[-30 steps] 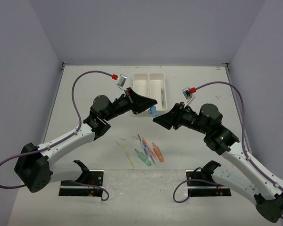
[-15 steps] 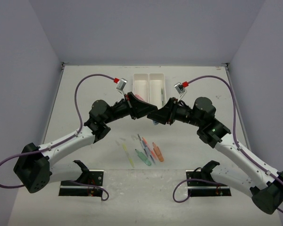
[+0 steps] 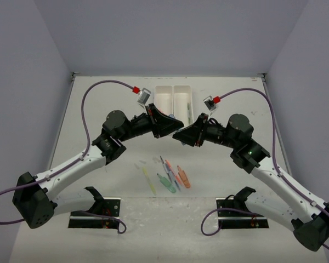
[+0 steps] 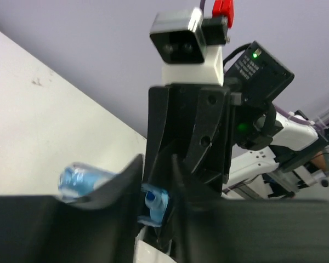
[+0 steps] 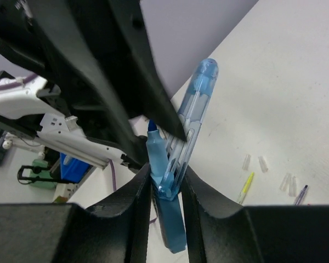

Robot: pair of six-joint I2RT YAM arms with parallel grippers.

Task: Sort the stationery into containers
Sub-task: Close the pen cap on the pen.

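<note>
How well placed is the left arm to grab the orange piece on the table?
Probably not yet. The left gripper is raised near the tray, its fingers around a blue pen the right gripper also clamps. Nothing lies over the orange piece, so once freed it likely could.

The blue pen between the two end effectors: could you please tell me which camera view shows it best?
The right wrist view: the blue pen runs nearly full length, sharp, between the fingers of the right end effector. The left wrist view catches only blurred blue bits; the top view shows almost nothing of it.
</note>
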